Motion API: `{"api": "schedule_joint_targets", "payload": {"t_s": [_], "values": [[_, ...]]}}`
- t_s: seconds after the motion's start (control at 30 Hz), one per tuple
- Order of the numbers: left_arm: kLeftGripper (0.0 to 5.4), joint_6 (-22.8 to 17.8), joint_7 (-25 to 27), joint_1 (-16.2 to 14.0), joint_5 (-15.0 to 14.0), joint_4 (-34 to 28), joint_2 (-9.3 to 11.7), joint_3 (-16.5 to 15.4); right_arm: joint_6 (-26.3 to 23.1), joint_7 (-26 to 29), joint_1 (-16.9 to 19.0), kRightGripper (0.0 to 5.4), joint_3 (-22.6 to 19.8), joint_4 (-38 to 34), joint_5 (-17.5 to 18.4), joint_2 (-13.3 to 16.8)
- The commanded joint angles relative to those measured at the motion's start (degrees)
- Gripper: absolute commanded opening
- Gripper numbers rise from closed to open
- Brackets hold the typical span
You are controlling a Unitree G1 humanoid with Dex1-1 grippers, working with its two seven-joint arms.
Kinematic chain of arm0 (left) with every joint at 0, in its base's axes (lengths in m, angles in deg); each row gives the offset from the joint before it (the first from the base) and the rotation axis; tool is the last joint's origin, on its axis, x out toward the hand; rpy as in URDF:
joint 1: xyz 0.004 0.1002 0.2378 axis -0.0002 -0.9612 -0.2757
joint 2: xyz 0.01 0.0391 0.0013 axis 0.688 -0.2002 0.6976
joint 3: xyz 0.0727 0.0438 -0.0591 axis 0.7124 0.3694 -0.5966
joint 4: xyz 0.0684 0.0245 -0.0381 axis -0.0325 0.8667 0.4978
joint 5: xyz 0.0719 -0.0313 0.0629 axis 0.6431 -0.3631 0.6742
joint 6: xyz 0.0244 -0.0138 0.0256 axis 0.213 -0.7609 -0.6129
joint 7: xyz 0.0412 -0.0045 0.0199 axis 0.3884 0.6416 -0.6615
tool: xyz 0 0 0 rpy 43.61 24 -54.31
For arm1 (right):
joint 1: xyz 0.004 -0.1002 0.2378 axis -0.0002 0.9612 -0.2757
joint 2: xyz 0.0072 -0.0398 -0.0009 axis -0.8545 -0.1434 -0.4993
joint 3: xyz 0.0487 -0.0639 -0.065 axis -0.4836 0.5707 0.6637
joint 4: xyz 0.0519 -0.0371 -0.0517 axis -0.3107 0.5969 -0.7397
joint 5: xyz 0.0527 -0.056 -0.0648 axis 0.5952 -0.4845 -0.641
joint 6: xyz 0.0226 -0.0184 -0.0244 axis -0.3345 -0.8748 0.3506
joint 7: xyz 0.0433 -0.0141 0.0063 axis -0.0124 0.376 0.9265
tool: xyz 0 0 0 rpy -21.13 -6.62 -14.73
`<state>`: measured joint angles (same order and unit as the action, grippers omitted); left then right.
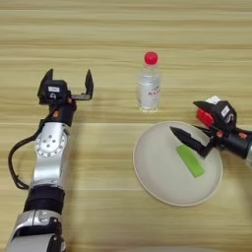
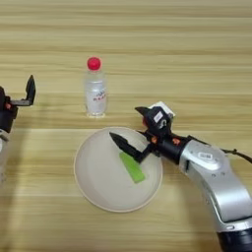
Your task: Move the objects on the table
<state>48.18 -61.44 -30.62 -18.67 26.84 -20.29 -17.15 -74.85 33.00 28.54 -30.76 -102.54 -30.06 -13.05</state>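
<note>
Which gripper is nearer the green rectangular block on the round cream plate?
Right. The right gripper is over the plate, fingertips above the green rectangular block. The left gripper is open, far off to the left.

green block (image 1: 190, 161) on plate (image 1: 157, 172), bottle (image 1: 149, 86) upright

On the table (image 1: 98, 29) are one plate (image 1: 157, 172), one bottle (image 1: 149, 86), one green block (image 1: 191, 161), one cube and two arms.
</note>
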Motion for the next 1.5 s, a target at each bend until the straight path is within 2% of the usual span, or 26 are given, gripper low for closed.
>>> {"api": "schedule_joint_targets", "payload": {"t_s": [0.03, 0.17, 0.3, 0.4, 0.73, 1.0, 1.2, 1.5], "values": [[5.40, -1.4, 0.4, -1.7, 1.1, -2.6, 0.8, 1.0, -0.3, -2.9, -2.4, 5.39, -3.5, 0.4, 1.0, -0.8], [5.40, -2.1, 0.6, -2.6, 1.2, -4.3, 0.9, 1.8, 1.8, -6.2, -3.1, 5.39, -4.2, 5.1, -1.4, -1.8], [5.40, -2.7, 1.0, -3.0, 1.2, -5.2, 1.0, 2.4, 7.0, -9.9, -4.0, 5.39, -3.6, 12.0, -5.6, -3.1], [5.40, -2.9, 1.7, -3.3, 1.0, -5.6, 1.2, 2.9, 9.5, -11.0, -4.6, 5.39, -3.3, 15.6, -7.3, -3.9], [5.40, -3.3, 4.2, -4.3, 0.8, -6.6, 1.1, 4.8, 13.9, -12.4, -6.2, 5.39, -4.1, 21.9, -8.3, -5.3], [5.40, -3.0, 4.4, -4.1, 1.1, -5.9, 1.2, 5.1, 16.3, -12.7, -7.4, 5.39, -5.3, 25.0, -8.7, -4.6], [5.40, -2.8, 4.4, -3.9, 1.2, -5.4, 1.1, 5.4, 16.5, -11.6, -8.5, 5.39, -6.7, 28.4, -7.9, -3.9], [5.40, -2.3, 4.5, -3.7, 1.3, -4.7, 1.0, 5.7, 10.6, -3.6, -11.1, 5.39, -10.2, 33.6, -0.3, -2.3]]}}
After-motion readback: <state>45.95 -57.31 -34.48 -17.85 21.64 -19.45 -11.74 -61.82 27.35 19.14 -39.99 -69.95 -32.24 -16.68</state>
